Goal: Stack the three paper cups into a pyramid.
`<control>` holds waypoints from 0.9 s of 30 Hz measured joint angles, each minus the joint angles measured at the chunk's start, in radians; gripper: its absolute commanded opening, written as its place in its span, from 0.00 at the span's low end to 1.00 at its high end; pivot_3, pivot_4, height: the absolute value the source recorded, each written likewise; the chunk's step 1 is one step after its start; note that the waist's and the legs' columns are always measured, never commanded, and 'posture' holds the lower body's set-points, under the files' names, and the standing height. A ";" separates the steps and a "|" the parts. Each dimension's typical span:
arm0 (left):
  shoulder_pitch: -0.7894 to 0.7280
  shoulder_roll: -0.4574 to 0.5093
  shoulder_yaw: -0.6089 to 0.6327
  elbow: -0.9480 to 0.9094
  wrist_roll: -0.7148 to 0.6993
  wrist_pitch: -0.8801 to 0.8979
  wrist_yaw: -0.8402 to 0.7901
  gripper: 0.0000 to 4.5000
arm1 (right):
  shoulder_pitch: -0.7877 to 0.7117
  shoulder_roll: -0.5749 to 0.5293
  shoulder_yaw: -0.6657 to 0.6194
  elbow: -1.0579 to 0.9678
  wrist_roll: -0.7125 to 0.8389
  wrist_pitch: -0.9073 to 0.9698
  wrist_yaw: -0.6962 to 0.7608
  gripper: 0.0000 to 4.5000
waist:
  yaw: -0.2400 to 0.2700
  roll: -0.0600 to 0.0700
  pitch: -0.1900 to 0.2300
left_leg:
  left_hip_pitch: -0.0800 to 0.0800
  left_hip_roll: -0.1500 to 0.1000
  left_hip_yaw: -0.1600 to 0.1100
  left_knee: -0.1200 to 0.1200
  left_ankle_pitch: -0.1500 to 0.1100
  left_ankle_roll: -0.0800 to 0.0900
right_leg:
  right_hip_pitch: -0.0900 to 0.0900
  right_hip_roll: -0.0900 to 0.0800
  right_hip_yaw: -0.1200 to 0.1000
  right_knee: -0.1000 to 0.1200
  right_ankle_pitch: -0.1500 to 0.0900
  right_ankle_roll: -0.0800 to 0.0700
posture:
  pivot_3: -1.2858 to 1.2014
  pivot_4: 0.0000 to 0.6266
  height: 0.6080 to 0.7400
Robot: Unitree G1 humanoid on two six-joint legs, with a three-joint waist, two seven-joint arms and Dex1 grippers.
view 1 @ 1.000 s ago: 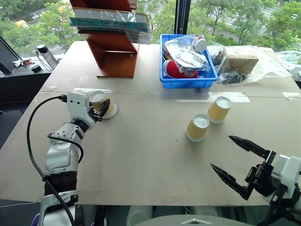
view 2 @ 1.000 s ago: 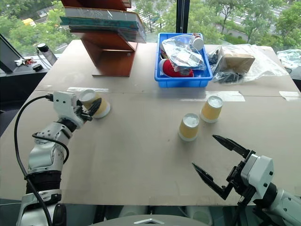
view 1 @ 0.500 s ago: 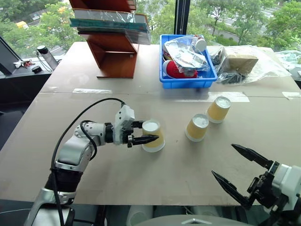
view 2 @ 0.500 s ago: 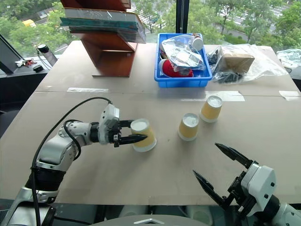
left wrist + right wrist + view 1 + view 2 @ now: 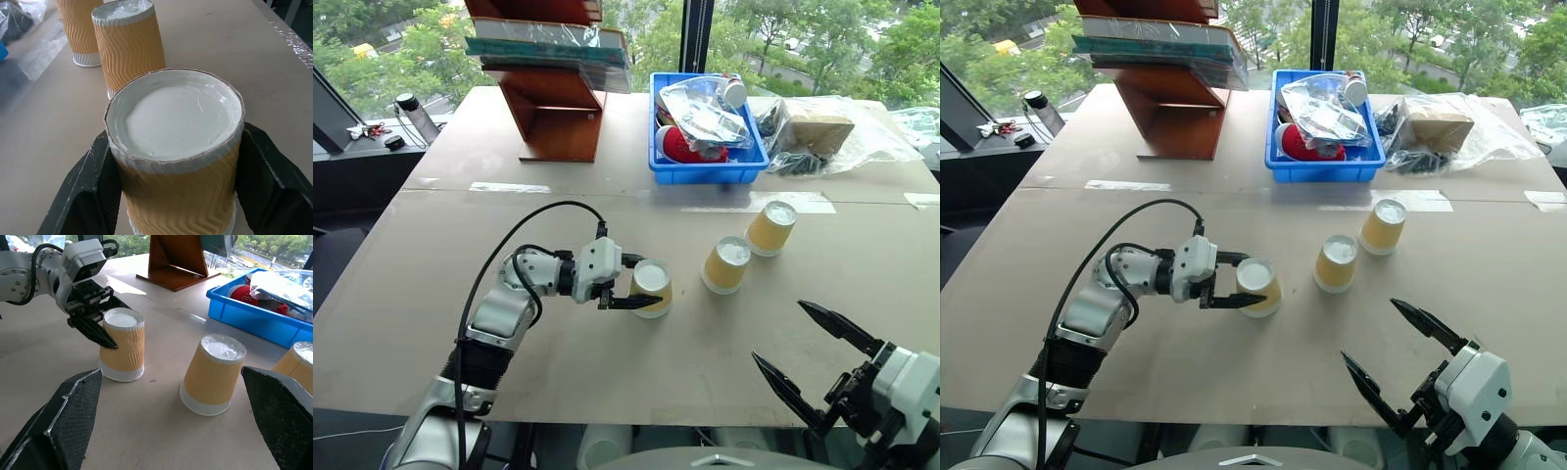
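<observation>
Head views: Three small tapered paper cups with rippled yellow-tan sides and white bases stand upside down on the flat tan table (image 5: pixel 607 392). The nearest cup (image 5: pixel 652 288) stands on the table left of centre, clamped between the two black fingers of the left gripper (image 5: pixel 644 285). The middle cup (image 5: pixel 725 265) stands near it to the right, and the far cup (image 5: pixel 771 227) stands just beyond that one, apart from it. No cup rests on another. The right gripper (image 5: pixel 815 365) hovers at the near table edge with its fingers spread wide and nothing between them. At the far side of the table are a blue plastic bin (image 5: pixel 706 166) of wrapped items, a brown wooden rack (image 5: pixel 553 113) and a clear plastic bag (image 5: pixel 832 132). Windows behind show green trees.

Left wrist view: The held cup shows a glossy white recessed base and corrugated walls, one finger (image 5: pixel 85 196) pressed against each side. The other two cups line up behind it.

Right wrist view: The wide-spread fingers (image 5: pixel 63 426) frame the clamped cup and the middle cup, both upright on their white rims.
</observation>
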 measured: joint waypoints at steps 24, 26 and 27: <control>0.372 0.254 0.401 -0.257 -0.400 0.319 -0.129 0.99 | -0.531 -0.081 0.089 0.134 0.003 0.496 -0.250 1.00 | -0.007 0.004 0.004 | -0.003 0.001 -0.003 0.004 0.000 0.000 | -0.001 -0.001 -0.003 0.000 0.000 -0.001 | 0.52 0.24 1.00; 0.367 0.259 0.436 -0.258 -0.426 0.313 -0.157 0.99 | -0.561 -0.081 0.098 0.160 0.011 0.526 -0.250 1.00 | -0.006 0.004 0.004 | -0.004 0.000 -0.003 0.004 0.000 0.000 | -0.001 -0.001 -0.003 0.000 0.000 0.000 | 0.52 0.24 1.00; 0.369 0.263 0.444 -0.258 -0.427 0.306 -0.166 0.99 | -0.580 -0.081 0.100 0.171 0.026 0.549 -0.249 1.00 | -0.008 0.004 0.004 | -0.004 0.000 -0.002 0.004 0.000 0.000 | -0.001 -0.001 -0.003 0.000 0.000 0.000 | 0.52 0.24 1.00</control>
